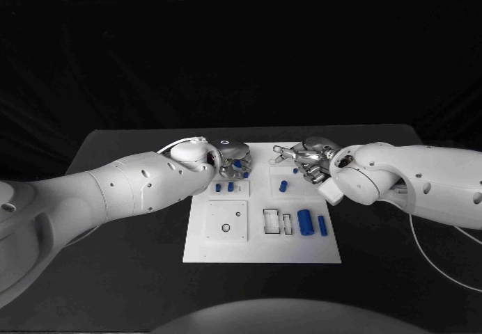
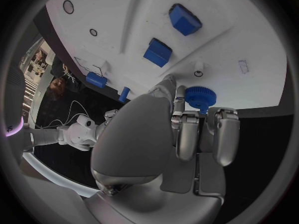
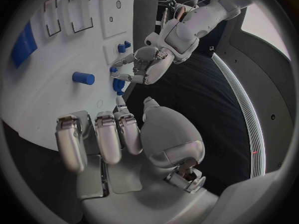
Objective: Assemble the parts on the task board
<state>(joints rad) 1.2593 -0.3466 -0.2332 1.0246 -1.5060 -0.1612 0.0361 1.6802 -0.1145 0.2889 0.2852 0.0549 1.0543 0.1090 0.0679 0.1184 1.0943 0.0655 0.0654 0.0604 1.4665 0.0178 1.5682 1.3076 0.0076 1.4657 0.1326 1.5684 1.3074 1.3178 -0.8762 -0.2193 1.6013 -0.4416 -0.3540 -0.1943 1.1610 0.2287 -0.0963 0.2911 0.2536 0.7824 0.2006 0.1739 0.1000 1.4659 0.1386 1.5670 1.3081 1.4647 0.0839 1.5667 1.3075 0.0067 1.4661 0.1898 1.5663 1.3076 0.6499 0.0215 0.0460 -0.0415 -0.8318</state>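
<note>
I see my left hand (image 2: pixel 187 129) pinching a blue gear (image 2: pixel 201 97) at the task board's (image 1: pixel 301 250) twelve o'clock edge; my right hand (image 3: pixel 118 139) hovers spread, empty.

The left hand (image 1: pixel 229 165) covers the far-left corner of the white rectangular task board (image 1: pixel 263 252); whether its fingers touch the round blue toothed part (image 2: pixel 201 96) is unclear.

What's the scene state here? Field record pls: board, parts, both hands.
board: white task board in the middle of the black table
parts: blue gear at the board's far edge; blue pieces by the rectangular slots; blue cylinder lying on the board
left hand: left hand over the far edge, fingertips at the gear; grip unclear
right hand: right hand above the board's far right part, holds nothing
</note>
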